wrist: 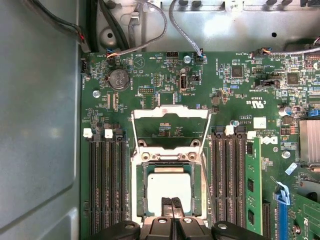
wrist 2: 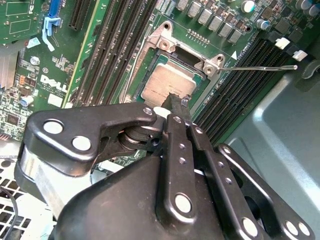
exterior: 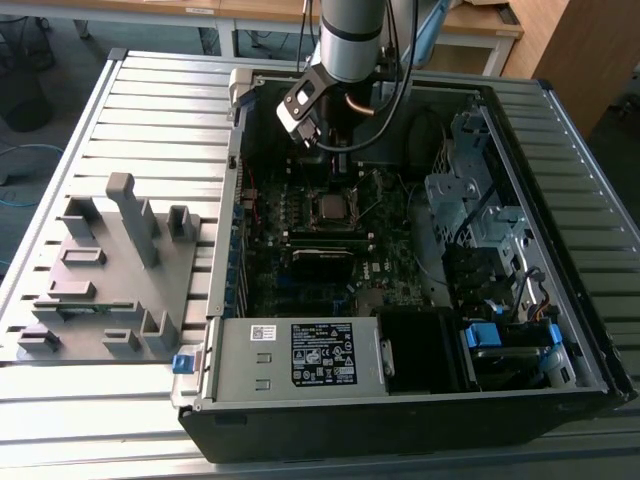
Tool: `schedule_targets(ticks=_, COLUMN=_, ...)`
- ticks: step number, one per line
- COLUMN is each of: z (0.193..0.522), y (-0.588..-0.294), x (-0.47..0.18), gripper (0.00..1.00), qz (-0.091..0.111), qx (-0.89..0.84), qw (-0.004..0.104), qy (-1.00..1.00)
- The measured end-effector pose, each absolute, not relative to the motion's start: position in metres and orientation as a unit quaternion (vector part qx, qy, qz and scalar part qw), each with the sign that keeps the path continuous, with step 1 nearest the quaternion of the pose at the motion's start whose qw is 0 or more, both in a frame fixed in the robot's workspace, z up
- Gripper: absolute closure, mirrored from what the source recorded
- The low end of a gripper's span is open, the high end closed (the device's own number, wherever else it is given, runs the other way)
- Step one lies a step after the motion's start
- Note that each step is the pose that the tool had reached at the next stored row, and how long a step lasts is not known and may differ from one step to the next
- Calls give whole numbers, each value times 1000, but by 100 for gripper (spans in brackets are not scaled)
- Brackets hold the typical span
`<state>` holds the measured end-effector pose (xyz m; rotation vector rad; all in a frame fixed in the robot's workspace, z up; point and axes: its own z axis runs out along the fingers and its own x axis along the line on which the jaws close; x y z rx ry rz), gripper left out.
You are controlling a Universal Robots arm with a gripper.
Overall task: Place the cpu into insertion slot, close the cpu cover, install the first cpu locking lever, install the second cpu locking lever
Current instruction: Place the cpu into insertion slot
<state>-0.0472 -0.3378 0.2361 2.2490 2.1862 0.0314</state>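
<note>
The cpu (wrist: pixel 169 184) lies flat in the insertion slot (wrist: pixel 141 195), its pale metal top facing up; it also shows in the second wrist view (wrist 2: pixel 165 82) and the exterior view (exterior: pixel 333 208). The cpu cover (wrist: pixel 170 114), a silver frame with a cut-out centre, stands open at the far side of the slot. A thin locking lever (wrist 2: pixel 260 67) sticks out sideways over the memory slots. My gripper (wrist: pixel 171 206) is shut, with nothing between its fingers. Its fingertips (wrist 2: pixel 172 101) are pressed together just over the cpu's near edge. In the exterior view the gripper (exterior: pixel 335 165) hangs inside the case above the slot.
Long black memory slots (wrist: pixel 105 185) flank the socket on both sides, and a green card (wrist: pixel 252 185) stands beside them. Cables (wrist: pixel 150 20) run along the case wall. A power supply (exterior: pixel 300 355), a drive cage (exterior: pixel 480 210) and a grey fixture plate (exterior: pixel 100 270) show in the exterior view.
</note>
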Motion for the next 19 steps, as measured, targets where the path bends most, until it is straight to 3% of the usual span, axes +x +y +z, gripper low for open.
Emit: schedule_targets(ticks=19, z=238, y=-338, x=-40, gripper=90, qz=10, qx=717, qw=2, qy=697)
